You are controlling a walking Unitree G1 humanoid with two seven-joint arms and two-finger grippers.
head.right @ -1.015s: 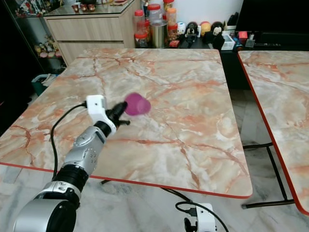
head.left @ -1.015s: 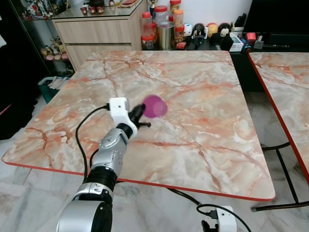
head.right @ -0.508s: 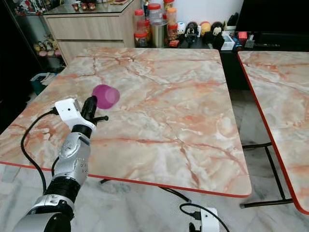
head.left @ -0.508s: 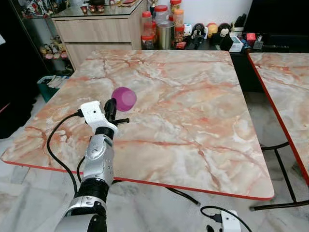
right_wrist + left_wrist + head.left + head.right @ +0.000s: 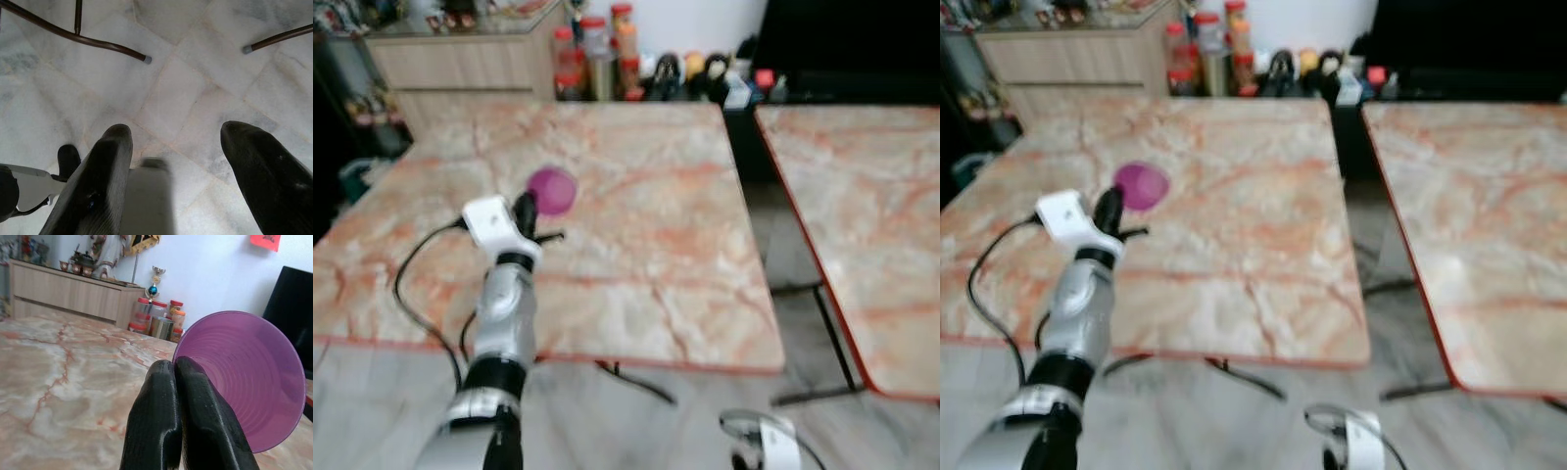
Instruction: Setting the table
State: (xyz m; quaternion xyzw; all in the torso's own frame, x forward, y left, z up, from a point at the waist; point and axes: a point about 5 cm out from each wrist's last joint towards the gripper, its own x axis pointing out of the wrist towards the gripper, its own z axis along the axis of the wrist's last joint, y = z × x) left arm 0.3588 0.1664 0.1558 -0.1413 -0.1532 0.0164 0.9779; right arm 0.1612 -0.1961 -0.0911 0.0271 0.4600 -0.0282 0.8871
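Note:
A purple plastic cup (image 5: 551, 190) hangs well above the orange-veined marble table (image 5: 646, 245), over its left half. My left gripper (image 5: 527, 208) is shut on the cup's rim. In the left wrist view the two black fingers (image 5: 161, 421) pinch the rim together, and the cup (image 5: 249, 377) lies on its side with its mouth facing the camera. My right gripper (image 5: 176, 156) hangs low over the pale tiled floor, open, with nothing between its fingers.
A second marble table (image 5: 862, 225) stands to the right, with a narrow strip of floor between the two. Jars and small figures (image 5: 607, 69) line the back next to a wooden sideboard (image 5: 460, 54). Dark metal table legs (image 5: 112, 46) cross the floor near my right gripper.
My left arm swung the cup leftward over the table, still holding it. The whole picture has since shifted left and blurred, so the camera has moved.

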